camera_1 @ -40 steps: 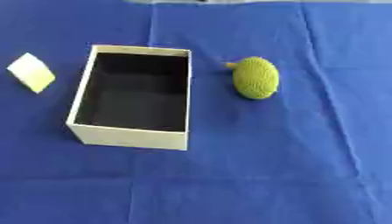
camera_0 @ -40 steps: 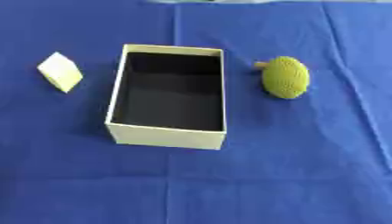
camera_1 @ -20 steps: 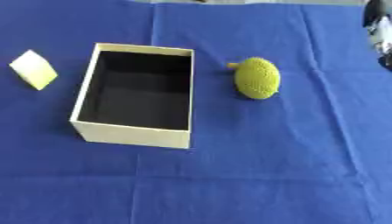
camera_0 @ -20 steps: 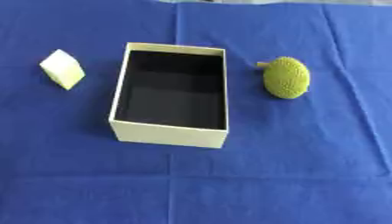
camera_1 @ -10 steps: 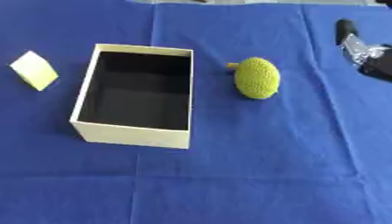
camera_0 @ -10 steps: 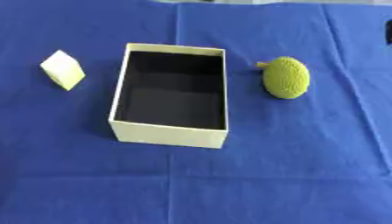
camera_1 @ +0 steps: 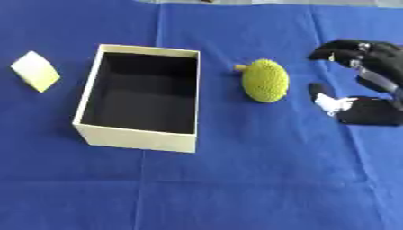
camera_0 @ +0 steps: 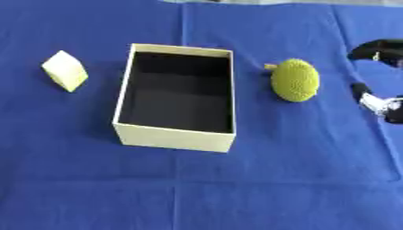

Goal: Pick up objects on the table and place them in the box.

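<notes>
On the far left a pale block [camera_0: 64, 70] lies on the blue cloth [camera_0: 236, 188], well apart from everything but the box. Just to its right stands the box [camera_0: 173, 138], open and apparently empty, its shape about square. Neither thing has gone in yet, so I judge the task at its first pick.

Right of the box, near its far corner but not touching, lies the green fruit [camera_1: 264, 81], a bumpy oval with a short stem pointing toward the box. Its long axis runs roughly left-to-right.

Rightmost is the right hand [camera_1: 368, 85], beside the fruit and apart from it. Its fingers [camera_1: 346, 47] arch open on the far side and the thumb sits lower on the near side, so the gap faces left, straight at the fruit. It holds nothing. Whether it hovers or touches the cloth is hard to tell.

The left hand shows in neither view, so the right hand is plainly the nearer one, and the fruit lies directly to its left, its stem pointing away from the hand.
</notes>
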`<state>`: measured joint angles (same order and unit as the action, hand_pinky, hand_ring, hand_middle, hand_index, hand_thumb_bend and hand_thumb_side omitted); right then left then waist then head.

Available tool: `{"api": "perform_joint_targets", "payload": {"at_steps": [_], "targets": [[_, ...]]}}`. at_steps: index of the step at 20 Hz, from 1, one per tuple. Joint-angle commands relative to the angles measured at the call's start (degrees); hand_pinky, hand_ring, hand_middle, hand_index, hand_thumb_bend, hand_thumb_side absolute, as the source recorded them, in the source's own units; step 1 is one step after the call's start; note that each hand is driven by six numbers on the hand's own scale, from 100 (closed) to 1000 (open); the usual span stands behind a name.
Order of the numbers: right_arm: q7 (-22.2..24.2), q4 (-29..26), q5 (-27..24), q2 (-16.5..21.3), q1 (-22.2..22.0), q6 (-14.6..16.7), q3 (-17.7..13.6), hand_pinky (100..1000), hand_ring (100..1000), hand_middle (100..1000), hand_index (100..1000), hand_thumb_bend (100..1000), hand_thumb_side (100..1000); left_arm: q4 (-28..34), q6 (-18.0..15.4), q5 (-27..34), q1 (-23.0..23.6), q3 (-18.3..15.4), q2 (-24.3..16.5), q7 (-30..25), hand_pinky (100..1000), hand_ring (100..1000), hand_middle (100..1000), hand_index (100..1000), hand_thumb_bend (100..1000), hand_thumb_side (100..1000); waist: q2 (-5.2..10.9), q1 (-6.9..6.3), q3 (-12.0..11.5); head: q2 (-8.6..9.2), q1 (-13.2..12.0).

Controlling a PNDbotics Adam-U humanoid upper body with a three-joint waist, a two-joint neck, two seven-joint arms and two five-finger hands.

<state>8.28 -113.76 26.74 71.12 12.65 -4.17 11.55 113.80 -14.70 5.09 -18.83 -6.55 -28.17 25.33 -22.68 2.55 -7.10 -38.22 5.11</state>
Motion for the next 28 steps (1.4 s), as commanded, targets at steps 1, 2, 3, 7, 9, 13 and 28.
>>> {"api": "perform_joint_targets", "payload": {"at_steps": [1, 2, 3, 7, 9, 13, 28], "targets": [[2.9, -0.8, 0.6, 2.3, 1.8, -0.6, 0.9, 890, 908, 884, 929, 100, 871, 0.8, 0.0, 0.5, -0.7, 0.0, -1.6, -0.4, 884, 714, 670, 823, 100, 710, 1.12, -0.08, -0.2, 0.31, 0.5], [3.8, -0.8, 0.1, 2.2, 2.4, -0.9, 1.3, 897, 913, 875, 929, 100, 836, 0.8, 0.0, 0.6, -0.7, 0.0, -1.6, -0.4, 884, 714, 670, 823, 100, 710, 1.12, -0.07, -0.2, 0.31, 0.7], [4.7, -0.8, -0.6, 2.1, 3.1, -1.4, 1.8, 900, 913, 864, 928, 100, 820, 0.8, 0.0, 0.6, -0.7, 0.1, -1.6, -0.5, 884, 714, 670, 822, 100, 710, 1.12, -0.06, -0.3, 0.29, 0.8], [8.1, 0.7, -3.9, 0.6, 7.5, -4.2, 3.4, 906, 914, 862, 933, 100, 780, 0.8, 0.1, 0.9, -1.0, 0.4, -1.5, -0.9, 884, 714, 670, 822, 100, 711, 1.13, -0.05, -0.7, 0.12, 1.4], [9.9, 1.7, -5.1, -0.4, 10.0, -5.6, 3.5, 908, 915, 861, 935, 100, 761, 0.8, 0.1, 0.9, -1.0, 0.5, -1.5, -1.1, 884, 713, 670, 822, 100, 711, 1.07, -0.02, -0.9, 0.06, 1.6], [13.6, 2.4, -5.8, -2.0, 13.6, -7.2, 2.7, 908, 913, 858, 934, 100, 760, 0.8, 0.3, 1.0, -0.8, 0.5, -1.6, -1.2, 884, 713, 669, 819, 100, 712, 0.94, 0.10, -0.8, -0.07, 1.7], [23.8, 11.0, -9.7, -7.7, 23.7, -8.4, 6.8, 947, 944, 884, 965, 100, 633, 0.8, 0.6, 1.5, -0.9, 0.7, -1.2, -1.6, 884, 709, 664, 813, 100, 713, 1.02, 0.34, -1.1, -0.06, 2.5]]}}
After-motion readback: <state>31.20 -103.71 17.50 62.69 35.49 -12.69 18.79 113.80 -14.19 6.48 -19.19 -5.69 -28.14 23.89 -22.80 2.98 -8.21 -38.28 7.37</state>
